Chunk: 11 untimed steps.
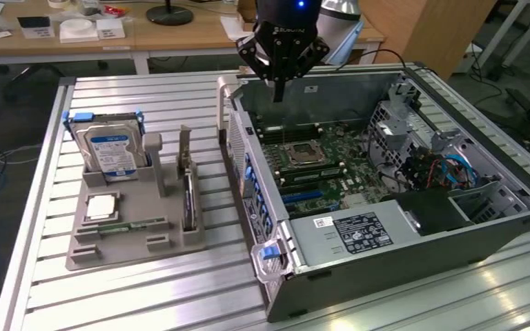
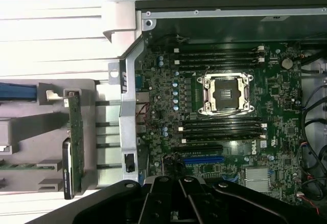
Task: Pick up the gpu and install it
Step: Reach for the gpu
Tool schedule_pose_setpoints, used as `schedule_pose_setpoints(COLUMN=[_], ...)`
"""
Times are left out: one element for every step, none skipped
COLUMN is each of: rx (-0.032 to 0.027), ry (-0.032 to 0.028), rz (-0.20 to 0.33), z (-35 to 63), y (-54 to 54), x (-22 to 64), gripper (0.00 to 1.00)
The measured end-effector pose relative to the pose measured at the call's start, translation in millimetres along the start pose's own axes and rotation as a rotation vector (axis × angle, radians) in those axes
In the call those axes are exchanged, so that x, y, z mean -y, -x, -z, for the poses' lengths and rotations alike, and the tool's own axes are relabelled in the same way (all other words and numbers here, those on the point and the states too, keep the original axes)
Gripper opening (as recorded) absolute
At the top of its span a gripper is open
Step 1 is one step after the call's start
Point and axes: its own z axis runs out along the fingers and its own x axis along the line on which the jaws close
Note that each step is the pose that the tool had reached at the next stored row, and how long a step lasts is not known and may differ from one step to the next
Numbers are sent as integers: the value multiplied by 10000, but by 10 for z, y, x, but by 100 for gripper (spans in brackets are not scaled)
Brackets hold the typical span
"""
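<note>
The black claw (image 1: 279, 95) of the arm hangs with its two fingers pressed together and nothing between them. It is above the far edge of the open grey metal computer case (image 1: 486, 227), over the green motherboard (image 1: 316, 169), and it touches nothing. In the wrist view its dark fingers (image 2: 153, 203) point toward the board and its square silver processor socket (image 2: 226, 94).

The gpu (image 1: 188, 200), a thin flat rectangular card with a green circuit board, a dark face and a silver end bracket, is not yet picked up. It stands upright on its long edge in a slot of the grey plastic holder tray (image 1: 132, 245). The tray is at the exterior view's left of the case, well apart from the claw. It also carries a silver hard drive with a blue label (image 1: 110, 148), a slim green RAM stick (image 1: 127, 225) and a square silver processor chip (image 1: 102, 205). It rests on the silver slatted aluminium table (image 1: 136, 103).

In my judgement the gpu is light and stiff, but fragile. The small parts on its face and the contacts on its lower edge should not be pressed, and the smooth faces can slip. The best place to hold it seems to be the free upper edge, near the middle, with one finger on each flat face.
</note>
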Motion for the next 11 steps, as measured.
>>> schedule_pose_setpoints(rx=[0,2,1,0,0,1,0,1,0,0,0], ry=[0,1,1,1,-1,0,0,0,0,0,0], rz=[0,-1,-1,1,1,-1,-1,-1,0,0,0], z=[0,-1,-1,0,0,0,1,1,1,1,1], y=[-9,-15,-19,-20,-23,-27,-34,-41,-48,-56,-65], x=[1,1,1,1,2,2,3,3,4,4,5], gripper=[11,11,11,11,11,11,11,11,11,11,11])
